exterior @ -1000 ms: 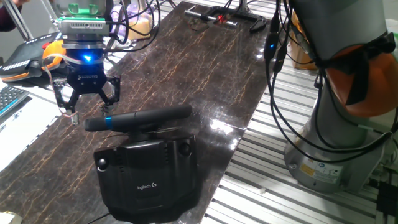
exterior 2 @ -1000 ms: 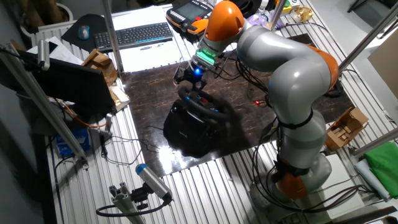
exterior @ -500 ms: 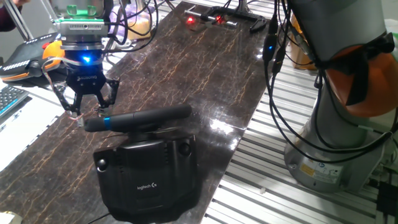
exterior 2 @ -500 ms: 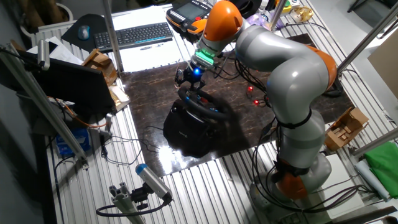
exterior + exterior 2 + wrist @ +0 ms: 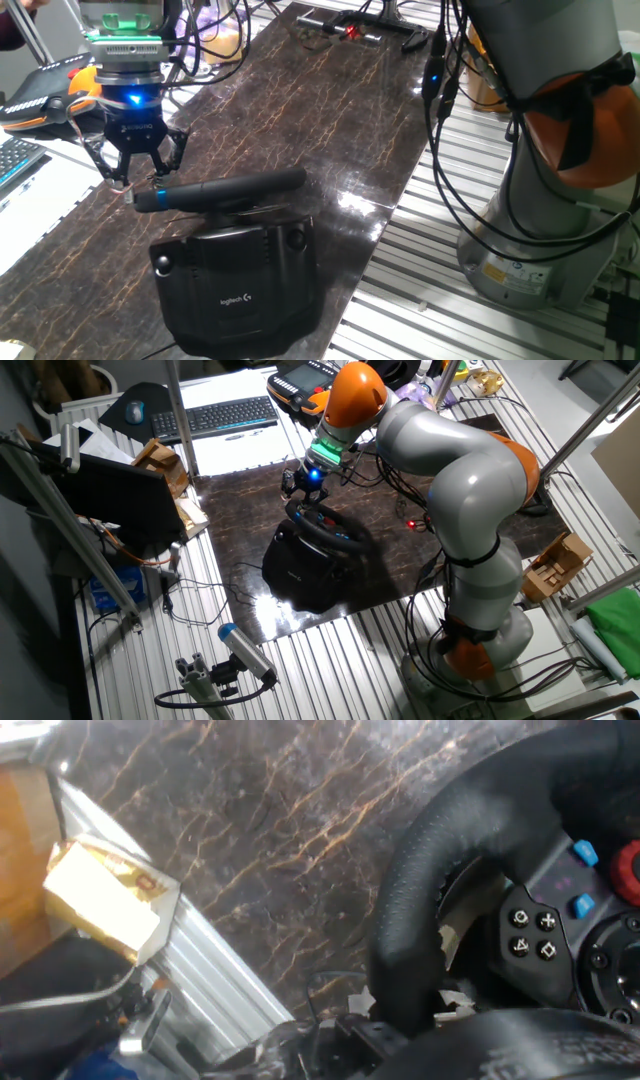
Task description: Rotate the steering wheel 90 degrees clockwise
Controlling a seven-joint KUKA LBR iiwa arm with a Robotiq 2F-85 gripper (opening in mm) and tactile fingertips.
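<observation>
We see the steering wheel [image 5: 222, 190] on its black base [image 5: 240, 285], marked "logitech", near the marble tabletop's [image 5: 330, 90] front edge. Our gripper [image 5: 132, 172] grips the rim's left end.

A robotics lab. A grey-and-orange arm [image 5: 470, 490] stands bolted on a slotted aluminium bench [image 5: 330, 660] with a dark marble-look sheet [image 5: 300, 110] laid over it. Cables [image 5: 450, 150] hang down beside the arm's base. At the far left sit a keyboard [image 5: 215, 415], a mouse [image 5: 134, 411] and an orange-and-black pendant [image 5: 305, 385].
</observation>
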